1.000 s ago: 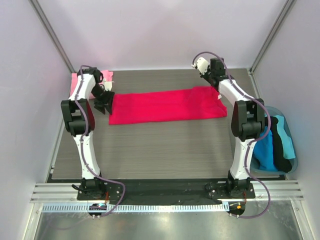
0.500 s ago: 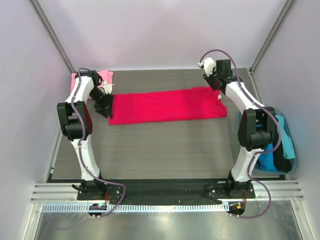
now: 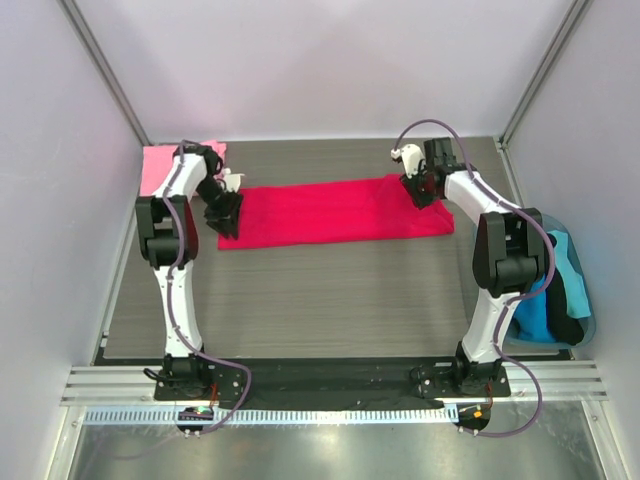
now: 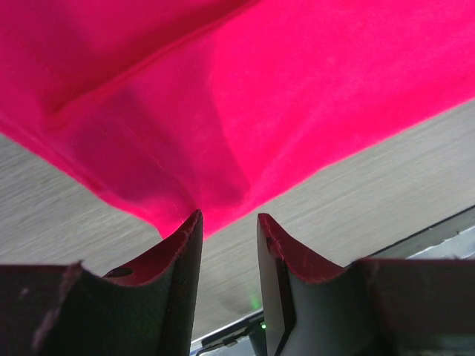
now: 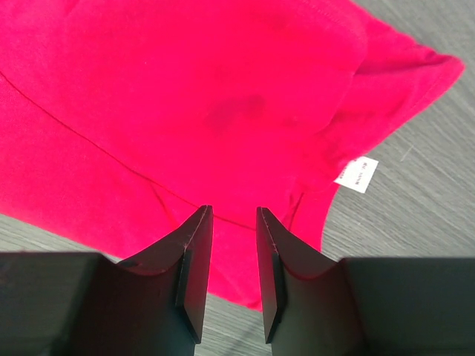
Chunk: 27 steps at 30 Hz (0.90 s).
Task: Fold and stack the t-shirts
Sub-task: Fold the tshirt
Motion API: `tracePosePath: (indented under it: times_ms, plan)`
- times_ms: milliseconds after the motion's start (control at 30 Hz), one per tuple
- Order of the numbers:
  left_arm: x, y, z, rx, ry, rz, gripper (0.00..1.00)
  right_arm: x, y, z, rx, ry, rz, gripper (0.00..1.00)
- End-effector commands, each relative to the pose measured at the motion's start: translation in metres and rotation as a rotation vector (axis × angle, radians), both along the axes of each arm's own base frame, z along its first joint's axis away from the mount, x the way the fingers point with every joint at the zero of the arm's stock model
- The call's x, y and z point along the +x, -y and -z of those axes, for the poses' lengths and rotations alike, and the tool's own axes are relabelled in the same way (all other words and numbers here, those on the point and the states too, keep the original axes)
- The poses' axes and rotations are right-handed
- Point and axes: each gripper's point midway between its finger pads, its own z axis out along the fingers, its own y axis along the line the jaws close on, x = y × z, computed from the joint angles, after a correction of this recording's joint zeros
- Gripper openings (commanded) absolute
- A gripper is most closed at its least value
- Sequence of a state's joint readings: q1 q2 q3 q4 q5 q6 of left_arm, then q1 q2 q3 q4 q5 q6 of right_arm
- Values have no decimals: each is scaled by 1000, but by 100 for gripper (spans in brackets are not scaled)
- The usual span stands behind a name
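The left pincer (image 4: pixel 228 222) is set to a narrow gap with nothing between its jaws. Its tips sit right at the left-end corner of the red t-shirt (image 4: pixel 245 96), where the hem bunches into a small ridge. The right pincer (image 5: pixel 234 215) is also narrowly parted and empty, poised over the red t-shirt's right end, a little in from the white neck label (image 5: pixel 356 175). The red t-shirt lies flat on the desk (image 3: pixel 320 300) as a long band running between the two pincers. The pink t-shirt (image 3: pixel 160 165) lies beyond the red t-shirt's left end, apart from it.

The cloth looks light, thin and limp, so it will likely sag and drape from wherever it is pinched and hold no shape of its own. The band seems to be several layers thick, and a shallow nip may lift only the top one. The best hold is probably at each end, fingers pressed down to the desk and closed over the hem with every layer caught. Lifting both ends evenly should keep the band from twisting.
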<state>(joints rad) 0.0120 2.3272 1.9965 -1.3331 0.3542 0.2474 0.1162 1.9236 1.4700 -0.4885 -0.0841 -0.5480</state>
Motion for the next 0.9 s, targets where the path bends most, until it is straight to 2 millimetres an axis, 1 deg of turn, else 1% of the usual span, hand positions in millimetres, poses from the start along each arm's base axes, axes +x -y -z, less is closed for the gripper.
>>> tracePosePath:
  times_ms: [0, 33, 67, 100, 167, 200, 267, 300, 333, 367, 400, 467, 500, 567, 600, 633, 667, 700, 733, 767, 800, 833, 867]
  plan:
    - [-4, -7, 9, 44, -7, 26, 37, 9, -5, -14, 23, 35, 0, 35]
    - [-8, -9, 13, 53, -14, 24, 37, 8, -5, -14, 22, 34, -1, 35]
    - [-11, -11, 12, 64, -8, 22, 37, 11, -4, -16, 18, 43, 8, 35]
    - [-20, -12, 20, 70, -35, 22, 37, 12, -4, -16, 20, 44, 13, 35]
    - [-29, -13, 20, 79, -41, 20, 36, 17, -4, -21, 29, 60, 34, 35]
    - [-40, -14, 27, 83, -65, 19, 36, 19, -4, -22, 33, 62, 35, 35]
    - [-47, -16, 32, 99, -64, 21, 36, 24, -6, -27, 45, 78, 40, 35]
    - [-55, -17, 34, 105, -80, 22, 36, 26, -6, -27, 46, 79, 44, 35]
    - [-61, -18, 35, 108, -93, 31, 36, 29, -7, -32, 53, 90, 49, 35]
    - [-65, -8, 33, 107, -89, 63, 36, 31, -8, -34, 57, 94, 48, 35]
    - [-79, -4, 38, 113, -120, 82, 36, 32, -9, -37, 62, 101, 44, 35]
    - [-90, -1, 39, 130, -119, 121, 36, 36, -12, -46, 69, 121, 28, 35]
    - [-102, 6, 38, 137, -131, 159, 36, 40, -16, -52, 84, 131, 6, 35]
    - [-115, 9, 39, 156, -137, 204, 36, 40, -29, -54, 85, 120, -48, 34]
    - [-118, 16, 36, 163, -120, 235, 36, 45, -34, -64, 89, 138, -63, 34]
    - [-130, 16, 40, 171, -142, 247, 36, 45, -46, -54, 90, 110, -89, 35]
    - [-134, 18, 40, 172, -144, 253, 36, 47, -51, -55, 94, 109, -102, 35]
    - [-138, 22, 40, 174, -145, 267, 36, 52, -58, -60, 103, 120, -119, 35]
    - [-145, 23, 40, 175, -149, 268, 36, 53, -66, -51, 109, 99, -136, 34]
    - [-147, 25, 40, 173, -149, 263, 36, 54, -77, -49, 108, 97, -160, 34]
    - [-150, 27, 41, 171, -150, 264, 36, 58, -86, -53, 108, 109, -180, 34]
    - [-151, 28, 39, 172, -143, 262, 35, 59, -93, -51, 108, 107, -198, 33]
    - [-154, 28, 40, 175, -148, 267, 36, 61, -100, -42, 104, 92, -212, 32]
